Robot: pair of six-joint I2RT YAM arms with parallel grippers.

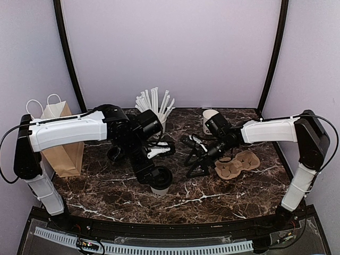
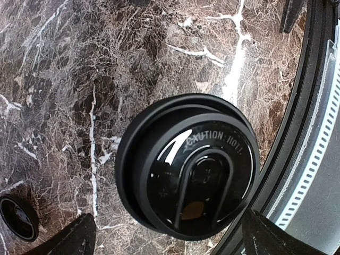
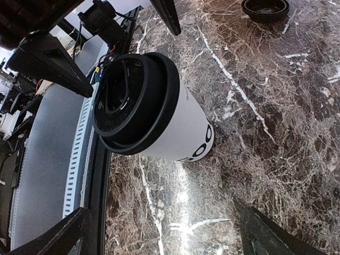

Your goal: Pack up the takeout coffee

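Observation:
The takeout coffee [image 1: 160, 186] is a white cup with dark lettering and a black lid, standing upright near the table's front edge. In the left wrist view its lid [image 2: 188, 164] fills the middle. My left gripper [image 1: 154, 175] hovers right above it, open, with one finger on each side of the lid [image 2: 167, 215] and not touching. My right gripper [image 1: 195, 158] is open and empty, to the right of the cup and apart from it. The right wrist view shows the cup [image 3: 180, 125] ahead of the open right gripper [image 3: 162, 208].
A cardboard cup carrier [image 1: 237, 163] lies right of the right gripper. A lidless white cup [image 1: 210, 118] and a cup of white straws [image 1: 154, 106] stand at the back. A brown paper bag [image 1: 62, 141] stands at the left. A loose black lid [image 2: 18, 218] lies on the marble.

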